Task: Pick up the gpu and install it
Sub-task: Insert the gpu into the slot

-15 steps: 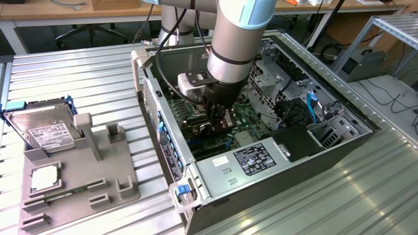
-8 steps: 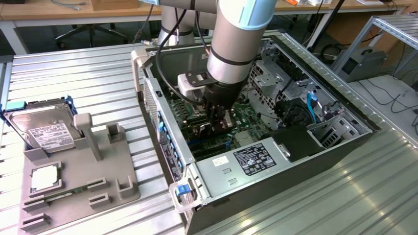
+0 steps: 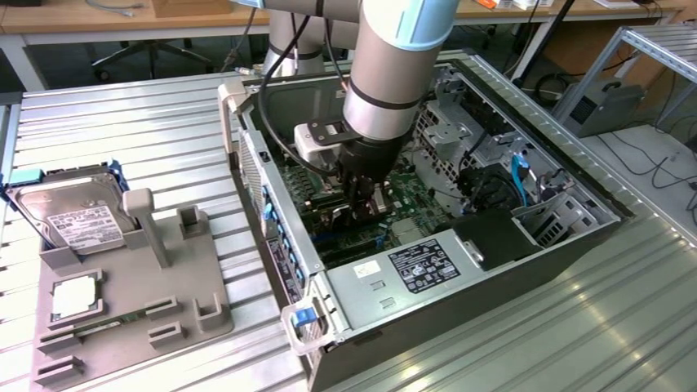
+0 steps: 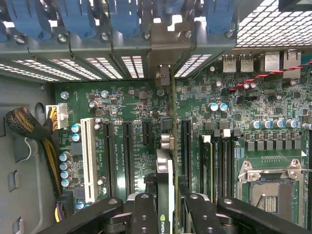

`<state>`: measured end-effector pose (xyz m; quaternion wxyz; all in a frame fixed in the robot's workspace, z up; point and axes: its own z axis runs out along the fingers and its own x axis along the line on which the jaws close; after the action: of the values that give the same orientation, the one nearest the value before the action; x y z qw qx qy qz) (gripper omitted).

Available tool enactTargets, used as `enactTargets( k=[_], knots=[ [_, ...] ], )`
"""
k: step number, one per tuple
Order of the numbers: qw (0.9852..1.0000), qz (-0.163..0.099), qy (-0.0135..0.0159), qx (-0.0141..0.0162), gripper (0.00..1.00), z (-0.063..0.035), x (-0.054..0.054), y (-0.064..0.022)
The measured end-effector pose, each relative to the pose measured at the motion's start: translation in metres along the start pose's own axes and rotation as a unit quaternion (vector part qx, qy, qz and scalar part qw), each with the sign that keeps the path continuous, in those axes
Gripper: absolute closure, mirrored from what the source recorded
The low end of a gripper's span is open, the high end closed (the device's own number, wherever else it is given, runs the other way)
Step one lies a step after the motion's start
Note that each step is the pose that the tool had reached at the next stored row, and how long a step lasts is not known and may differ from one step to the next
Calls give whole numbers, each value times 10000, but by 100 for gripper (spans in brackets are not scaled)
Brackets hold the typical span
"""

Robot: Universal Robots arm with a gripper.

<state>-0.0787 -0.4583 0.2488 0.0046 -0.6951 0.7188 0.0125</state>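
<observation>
My gripper (image 3: 365,204) reaches down into the open computer case (image 3: 566,184), low over the green motherboard (image 3: 409,192). It is shut on the gpu (image 4: 165,173), which I see edge-on as a thin card with a green logo between the black fingers (image 4: 144,214). The card stands upright over the motherboard (image 4: 131,107), running along the black expansion slots (image 4: 128,156). Its metal bracket (image 4: 163,53) reaches the case's rear slot openings. Whether its edge sits in a slot is hidden.
A grey parts holder (image 3: 163,294) lies at the exterior view's left with a hard drive (image 3: 77,216), a chip (image 3: 74,296) and a memory stick (image 3: 93,328). Inside the case are the power supply (image 3: 419,265), a drive cage (image 3: 446,135), blue cable (image 3: 521,184) and CPU socket (image 4: 273,187).
</observation>
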Motion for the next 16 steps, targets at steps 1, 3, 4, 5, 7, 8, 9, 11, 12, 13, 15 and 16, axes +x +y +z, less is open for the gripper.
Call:
enactTargets(
  k=[1, 3, 4, 5, 7, 8, 9, 11, 12, 13, 15, 16],
  knots=[
    [10000, 0, 0, 0, 73, 0, 0, 0],
    [10000, 0, 0, 0, 73, 0, 0, 0],
    [10000, 0, 0, 0, 73, 0, 0, 0],
    [10000, 0, 0, 0, 73, 0, 0, 0],
    [10000, 0, 0, 0, 73, 0, 0, 0],
    [10000, 1, -3, -1, 73, 1, -1, 1],
    [10000, 3, -4, 1, 67, 3, -1, 2],
    [10000, 0, -1, 0, 54, 1, 0, 0],
    [10000, 0, -1, 0, 48, 0, 0, 0],
    [10000, 0, 0, 0, 48, 0, 0, 0],
    [10000, 0, 0, 0, 42, 0, 0, 0],
    [10000, 0, 0, 0, 42, 0, 0, 0]
  ],
)
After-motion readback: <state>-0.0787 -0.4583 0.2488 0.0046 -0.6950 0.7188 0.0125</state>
